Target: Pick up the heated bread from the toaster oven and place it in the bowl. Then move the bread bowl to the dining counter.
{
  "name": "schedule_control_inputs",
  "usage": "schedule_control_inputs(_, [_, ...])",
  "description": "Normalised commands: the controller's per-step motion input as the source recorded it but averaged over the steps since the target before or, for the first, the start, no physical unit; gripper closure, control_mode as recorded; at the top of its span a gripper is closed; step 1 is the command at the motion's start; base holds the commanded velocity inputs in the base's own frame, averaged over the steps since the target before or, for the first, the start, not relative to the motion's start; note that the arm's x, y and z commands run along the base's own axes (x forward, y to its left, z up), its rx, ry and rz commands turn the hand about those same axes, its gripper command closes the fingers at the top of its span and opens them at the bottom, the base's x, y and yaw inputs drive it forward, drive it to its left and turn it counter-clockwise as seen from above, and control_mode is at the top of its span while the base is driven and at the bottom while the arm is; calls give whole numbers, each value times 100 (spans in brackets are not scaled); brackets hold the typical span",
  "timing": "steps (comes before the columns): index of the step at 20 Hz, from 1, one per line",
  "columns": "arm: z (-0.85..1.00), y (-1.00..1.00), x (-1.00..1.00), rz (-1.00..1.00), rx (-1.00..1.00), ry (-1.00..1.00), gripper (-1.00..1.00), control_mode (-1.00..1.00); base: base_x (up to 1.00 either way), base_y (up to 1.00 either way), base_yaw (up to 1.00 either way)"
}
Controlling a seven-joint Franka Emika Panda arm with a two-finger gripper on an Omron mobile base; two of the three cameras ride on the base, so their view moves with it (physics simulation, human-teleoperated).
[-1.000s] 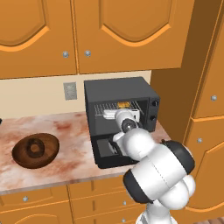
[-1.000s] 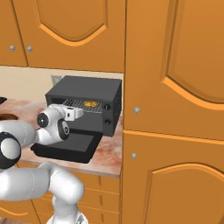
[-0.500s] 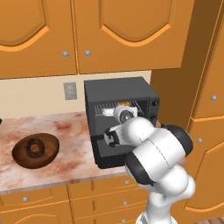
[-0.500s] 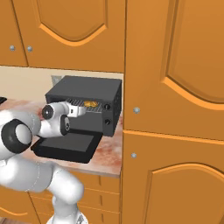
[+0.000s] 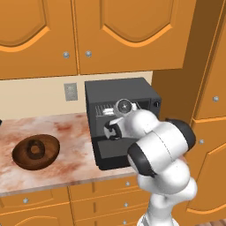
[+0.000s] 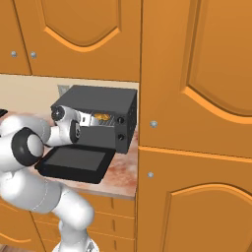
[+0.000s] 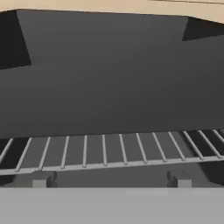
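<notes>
The toaster oven (image 5: 121,95) stands on the counter with its door (image 6: 74,162) dropped open. My gripper (image 6: 91,120) is at the oven mouth, level with the wire rack (image 7: 105,153). In the hand view its fingertips (image 7: 41,180) stand wide apart at the rack's front edge, open and holding nothing. The heated bread (image 6: 102,116) lies on the rack just to the right of the hand in the right base view. The dark brown wooden bowl (image 5: 35,150) sits on the counter well to the left of the oven, with nothing in it.
Orange wall cabinets (image 5: 88,31) hang close above the oven, and a tall cabinet (image 6: 197,123) flanks it on the right. The marbled counter (image 5: 70,132) runs between bowl and oven. A wall outlet (image 5: 69,91) sits behind.
The hand has risen at the oven mouth and the elbow has swung up and right in the left base view. Bread, bowl and oven have not moved.
</notes>
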Motion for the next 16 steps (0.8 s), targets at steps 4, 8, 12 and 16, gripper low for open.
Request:
schedule_control_inputs(4, [-16,0,0,-2,-4,34,-100,-100,0,0,0])
schedule_control_inputs(8, [-25,0,-18,-4,-6,36,-100,-100,0,0,0])
schedule_control_inputs(12, [-9,-3,-34,-2,-2,9,-100,-100,0,0,0])
schedule_control_inputs(16, [1,0,-64,0,1,-58,-100,-100,0,0,0])
